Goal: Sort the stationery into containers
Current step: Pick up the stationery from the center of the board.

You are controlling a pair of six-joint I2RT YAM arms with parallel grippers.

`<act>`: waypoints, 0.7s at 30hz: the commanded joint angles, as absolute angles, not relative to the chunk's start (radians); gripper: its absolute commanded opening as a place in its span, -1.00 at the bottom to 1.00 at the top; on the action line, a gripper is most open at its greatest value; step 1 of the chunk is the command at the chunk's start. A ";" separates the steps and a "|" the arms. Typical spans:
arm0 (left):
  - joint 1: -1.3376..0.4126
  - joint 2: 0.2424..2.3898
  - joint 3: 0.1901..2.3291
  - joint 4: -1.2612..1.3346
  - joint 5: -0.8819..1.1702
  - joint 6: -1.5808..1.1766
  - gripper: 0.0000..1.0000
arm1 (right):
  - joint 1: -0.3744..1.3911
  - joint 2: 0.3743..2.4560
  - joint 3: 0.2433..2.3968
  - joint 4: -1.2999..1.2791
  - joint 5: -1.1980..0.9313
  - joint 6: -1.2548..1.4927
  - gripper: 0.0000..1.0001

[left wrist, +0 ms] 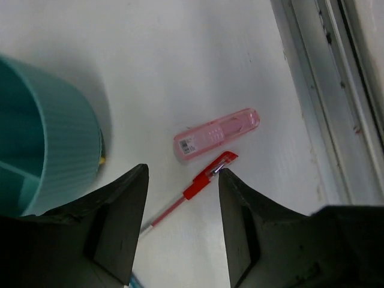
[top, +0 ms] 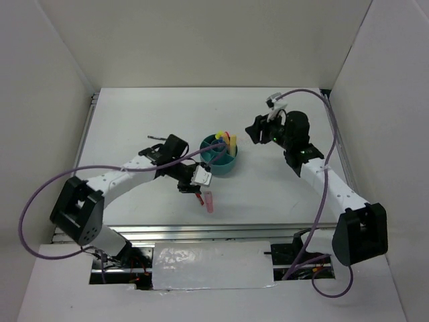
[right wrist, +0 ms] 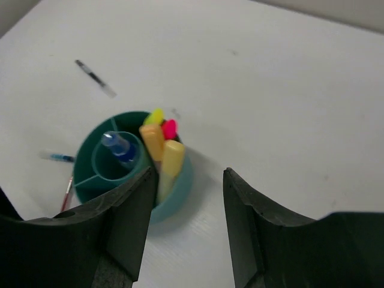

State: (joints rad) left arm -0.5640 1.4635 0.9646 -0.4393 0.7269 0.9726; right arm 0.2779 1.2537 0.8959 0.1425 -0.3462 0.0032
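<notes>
— How are the jaws set?
— The left gripper (left wrist: 183, 179) and right gripper (right wrist: 189, 175) are spread apart, with nothing gripped.
— And the stationery?
— Markers (right wrist: 161, 143) are stood in the bowl (right wrist: 179, 187); a red pen (left wrist: 195, 187) is laid beside it.

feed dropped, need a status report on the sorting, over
Left gripper open over red pen, no grip. Right gripper open, empty. Pink marker close beside pen, may crowd the grasp.

I see teal bowl (left wrist: 66, 144), markers (right wrist: 162, 141) upright in one outer compartment, blue-capped bottle (right wrist: 118, 146) in centre cup. Outside it, pink marker (left wrist: 216, 133) and red pen (left wrist: 189, 189) lie flat, just beside each other; dark pen (right wrist: 95, 78) well apart.
</notes>
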 commanded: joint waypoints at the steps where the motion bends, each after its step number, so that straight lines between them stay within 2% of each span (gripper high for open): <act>1: -0.595 1.586 1.110 -0.728 0.798 1.411 0.24 | 0.172 1.293 0.965 -0.014 -0.369 0.095 0.11; 7: -0.664 1.741 1.287 -0.995 0.649 1.718 0.21 | 0.020 1.373 1.057 -0.094 -0.403 0.133 0.10; 16: -0.719 1.822 1.322 -1.091 0.497 1.957 0.05 | -0.055 1.364 1.049 -0.095 -0.367 0.144 0.10; 21: -0.741 1.819 1.273 -1.013 0.483 1.986 0.06 | -0.067 1.364 1.042 -0.103 -0.362 0.143 0.11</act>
